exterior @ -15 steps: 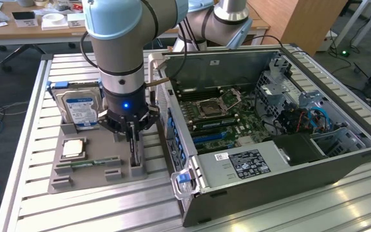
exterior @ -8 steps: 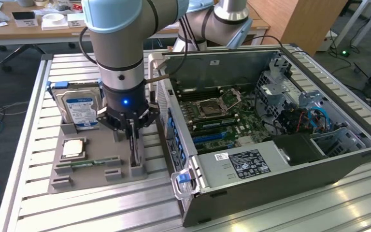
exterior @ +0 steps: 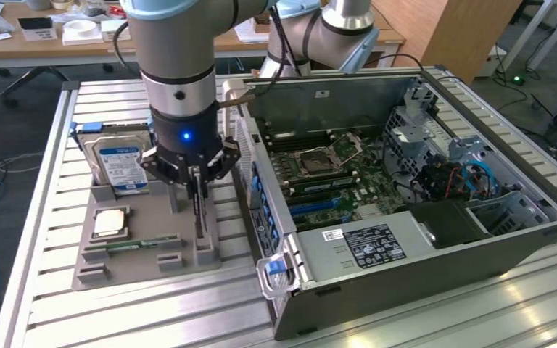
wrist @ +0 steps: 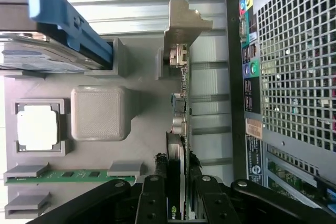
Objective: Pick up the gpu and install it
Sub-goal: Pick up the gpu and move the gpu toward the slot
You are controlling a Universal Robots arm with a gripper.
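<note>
Black gripper (wrist: 180, 182) jaws, mostly closed, are what we are pinching the gpu (wrist: 179, 124) with, one on each face, since it is standing on edge in the slots of the grey tray (wrist: 142, 145). Just beside it the RAM stick (wrist: 63, 176), processor (wrist: 37, 127) and hard drive (exterior: 122, 165) are sitting in their own cradles. Farther off, the computer case (exterior: 405, 283) is lying open on its side.

Claw (wrist: 179, 188) tight around upright gpu (wrist: 181, 129) in grey holder (wrist: 142, 145) beside computer case (wrist: 294, 66)

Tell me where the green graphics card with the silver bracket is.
The gpu stands on edge in the grey holder tray at the exterior view's left, beside the open computer case.
</note>
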